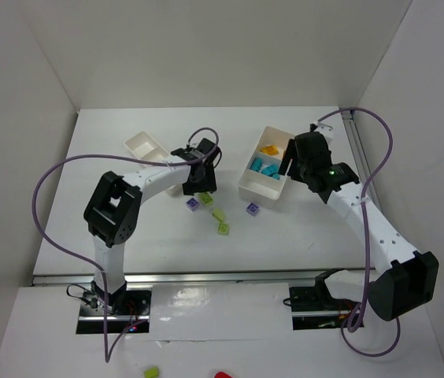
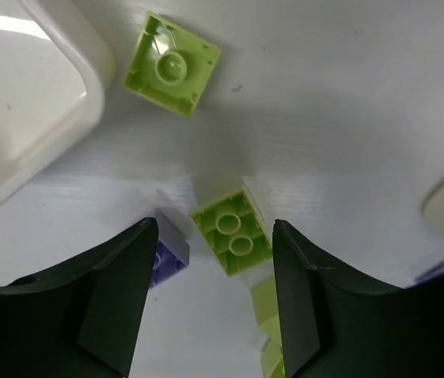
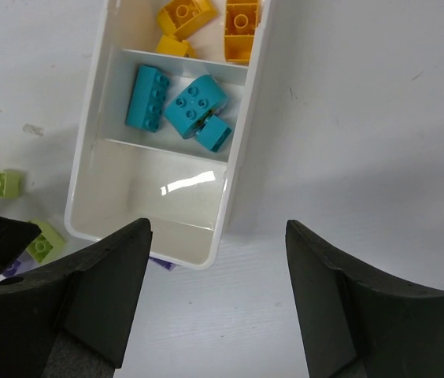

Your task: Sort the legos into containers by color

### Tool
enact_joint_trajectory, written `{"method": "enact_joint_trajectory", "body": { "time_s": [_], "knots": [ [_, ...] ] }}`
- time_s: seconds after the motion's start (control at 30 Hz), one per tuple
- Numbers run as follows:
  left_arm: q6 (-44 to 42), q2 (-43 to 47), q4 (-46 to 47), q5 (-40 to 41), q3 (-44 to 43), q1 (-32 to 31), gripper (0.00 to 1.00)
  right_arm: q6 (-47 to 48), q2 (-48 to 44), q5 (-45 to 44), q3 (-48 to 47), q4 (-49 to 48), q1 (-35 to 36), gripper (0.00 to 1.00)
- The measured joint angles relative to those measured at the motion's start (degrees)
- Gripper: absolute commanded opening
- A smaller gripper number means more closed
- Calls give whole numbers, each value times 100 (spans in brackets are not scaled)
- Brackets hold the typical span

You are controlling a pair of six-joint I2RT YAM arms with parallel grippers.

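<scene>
My left gripper (image 1: 199, 187) is open over loose legos on the table. In the left wrist view a lime brick (image 2: 231, 231) lies hollow side up between the open fingers, touching neither. A purple brick (image 2: 168, 256) lies by the left finger, another lime brick (image 2: 173, 64) lies farther off, and a third (image 2: 271, 331) by the right finger. My right gripper (image 3: 218, 224) is open and empty beside the three-section tray (image 3: 236, 157). That tray holds orange bricks (image 3: 242, 24) in its far section and cyan bricks (image 3: 194, 106) in the middle; the near section is empty.
The small white tray (image 1: 147, 146) stands at the back left, close behind my left gripper. Loose lime bricks (image 1: 219, 214) and a purple brick (image 1: 253, 209) lie in front of the large tray (image 1: 263, 187). A green piece (image 1: 151, 370) lies below the table edge.
</scene>
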State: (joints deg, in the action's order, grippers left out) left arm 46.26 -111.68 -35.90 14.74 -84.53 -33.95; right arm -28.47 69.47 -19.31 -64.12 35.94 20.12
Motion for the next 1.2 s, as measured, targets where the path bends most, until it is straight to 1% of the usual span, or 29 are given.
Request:
{"method": "enact_joint_trajectory", "body": {
  "time_s": [0.07, 0.13, 0.3, 0.33, 0.4, 0.63, 0.8, 0.87, 0.93, 0.97, 1.0, 1.07, 1.1, 1.2],
  "knots": [
    [-20, -116, 35, 37, -17, 74, 71, 0, 0, -15, 0, 0, 9, 76],
    [-98, -238, 48, 79, -76, 170, 68, 0, 0, -44, 0, 2, 11, 76],
    [-317, -560, 125, 111, -350, 424, 68, -4, 0, -92, -2, 2, 11, 76],
    [-409, -627, 133, 114, -439, 463, 70, -4, 0, -103, -2, 2, 11, 76],
    [-535, -752, 162, 129, -603, 505, 72, -4, 0, -109, -2, 2, 11, 76],
    [-763, -1108, 234, 101, -1014, 533, 72, -4, 0, -125, -2, 2, 11, 76],
    [-1001, -1263, 284, 79, -1117, 549, 61, -4, -2, -138, -2, 4, 11, 76],
    [-1062, -1261, 302, 61, -1139, 557, 60, -22, -11, -149, -2, 7, 11, 76],
    [-1174, -1263, 354, 59, -1139, 566, 64, -24, -22, -151, -2, 7, 11, 76],
    [-1204, -1261, 376, 57, -1139, 564, 74, -24, -26, -153, -2, 7, 11, 76],
    [-1274, -1261, 393, 37, -1139, 564, 76, -24, -33, -151, -2, 7, 15, 76],
    [-1344, -1263, 407, 37, -1174, 564, 76, -24, -35, -146, -2, 7, 33, 76],
    [-1360, -1274, 396, 37, -1217, 562, 67, -24, -35, -144, -2, 7, 39, 76],
    [-1449, -1307, 426, 33, -1390, 562, 57, -26, -35, -149, -2, 7, 52, 76]
  ]
}}
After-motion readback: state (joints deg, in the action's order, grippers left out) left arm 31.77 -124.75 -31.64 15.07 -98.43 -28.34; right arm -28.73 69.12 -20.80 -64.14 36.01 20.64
